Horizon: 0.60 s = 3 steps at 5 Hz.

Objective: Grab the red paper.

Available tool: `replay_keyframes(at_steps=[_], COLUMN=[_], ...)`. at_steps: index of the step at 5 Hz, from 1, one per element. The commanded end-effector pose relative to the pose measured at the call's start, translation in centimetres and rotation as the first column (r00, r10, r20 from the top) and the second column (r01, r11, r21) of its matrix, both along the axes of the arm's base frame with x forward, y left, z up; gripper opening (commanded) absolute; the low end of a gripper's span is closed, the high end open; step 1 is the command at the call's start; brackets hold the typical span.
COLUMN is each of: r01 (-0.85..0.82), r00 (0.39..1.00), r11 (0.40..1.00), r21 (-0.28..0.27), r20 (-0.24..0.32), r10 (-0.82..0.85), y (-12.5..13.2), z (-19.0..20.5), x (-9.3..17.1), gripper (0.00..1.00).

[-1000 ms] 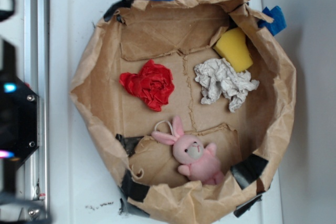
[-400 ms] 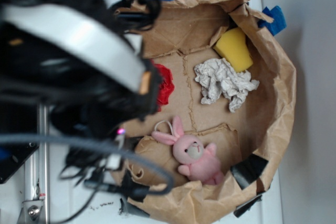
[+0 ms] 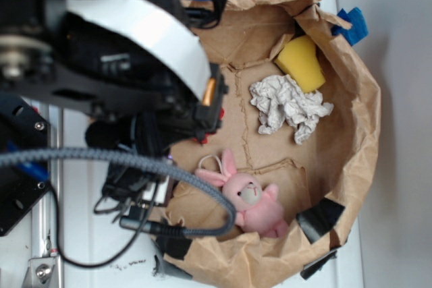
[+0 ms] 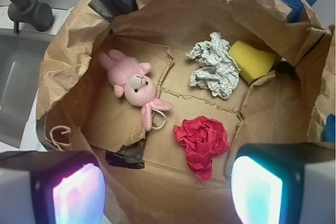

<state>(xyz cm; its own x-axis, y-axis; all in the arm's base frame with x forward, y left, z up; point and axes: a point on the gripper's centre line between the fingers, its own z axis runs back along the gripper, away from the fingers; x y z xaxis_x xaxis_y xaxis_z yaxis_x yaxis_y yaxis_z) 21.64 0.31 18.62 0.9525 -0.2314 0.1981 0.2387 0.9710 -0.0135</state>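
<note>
In the exterior view the robot arm (image 3: 128,65) fills the upper left and covers most of the red paper (image 3: 220,112), of which only small red slivers peek out at its right edge, on the floor of the brown paper bag (image 3: 358,99); the fingers are hidden here, so their spread cannot be told. Right of the arm lie the white-grey crumpled paper (image 3: 287,106) and, touching its upper edge, the yellow sponge (image 3: 301,63); the pink bunny (image 3: 251,199) lies lower in the bag. In the wrist view the red paper (image 4: 202,140) sits whole on the bag floor, apart from the bunny (image 4: 135,87) and below the white-grey wad (image 4: 212,66). The gripper (image 4: 168,182) hangs above it with its two fingers (image 4: 257,190) spread wide at the lower corners, holding nothing
</note>
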Motion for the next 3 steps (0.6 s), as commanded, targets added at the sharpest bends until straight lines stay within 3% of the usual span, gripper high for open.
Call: replay_keyframes(at_steps=[1,2,3], r01=[-0.009,-0.012,0.009], r00=[1.000,1.000,1.000], r11=[1.000,0.997,0.994], r21=[0.002,0.076,0.111], r20=[0.030,0.013,-0.025], r10=[0.009,0.011,-0.006], y=[0.1,0.6,1.2], z=[0.8,-3.6,-6.2], x=[0.2,1.8,2.5], gripper=[1.00,1.00,1.00])
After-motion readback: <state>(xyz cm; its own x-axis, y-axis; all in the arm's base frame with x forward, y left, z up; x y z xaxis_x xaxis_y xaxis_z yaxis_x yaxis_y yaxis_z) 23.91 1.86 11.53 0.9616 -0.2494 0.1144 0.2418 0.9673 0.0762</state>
